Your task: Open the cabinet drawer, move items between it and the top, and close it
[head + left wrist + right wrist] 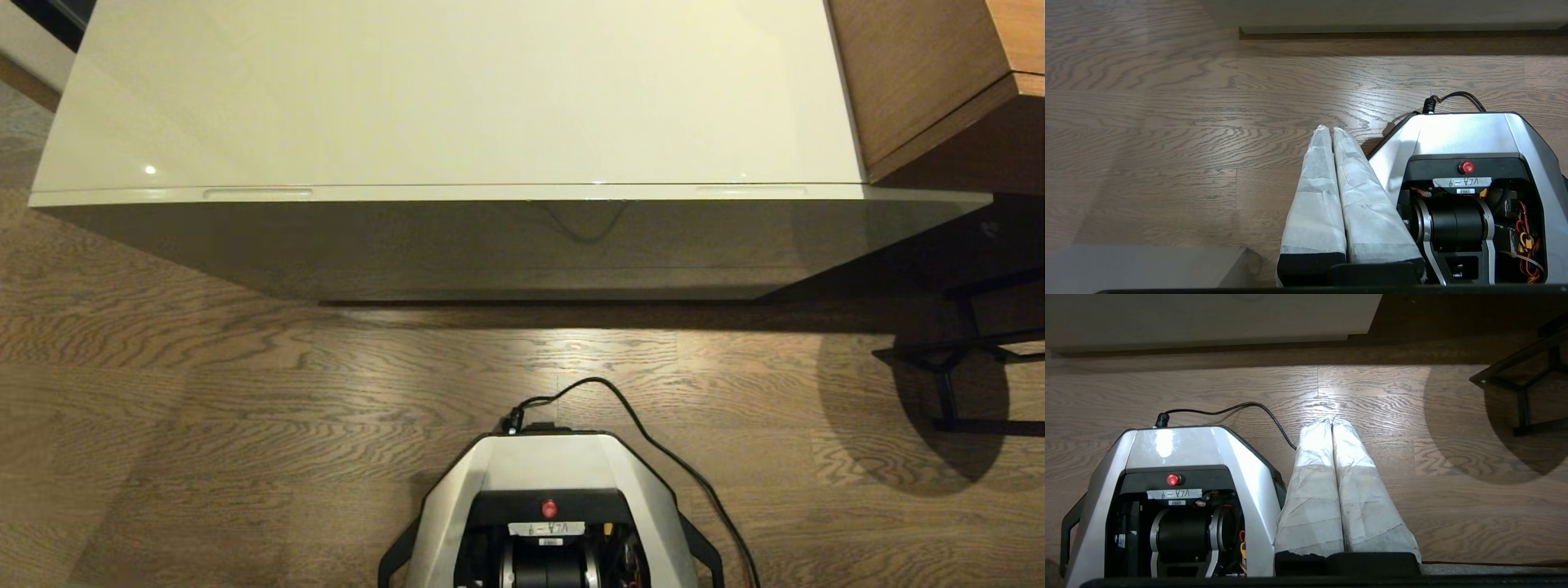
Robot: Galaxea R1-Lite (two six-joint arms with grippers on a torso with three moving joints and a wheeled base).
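The low wide cabinet fills the far half of the head view. Its top [457,90] is a glossy cream-white surface with nothing on it. The cabinet drawer [522,245] is pushed in flush, and two slim slots [257,193] [751,191] show along its front edge. No items show in any view. Neither arm appears in the head view. My left gripper [1329,128] hangs over the wood floor beside the robot base, its white-wrapped fingers pressed together and holding nothing. My right gripper [1331,419] hangs the same way on the other side, shut and holding nothing.
A brown wooden furniture piece [922,73] adjoins the cabinet on the right. A black metal frame [963,359] stands on the floor at right. My silver base [547,506] faces the cabinet, with a black cable [653,441] trailing off it.
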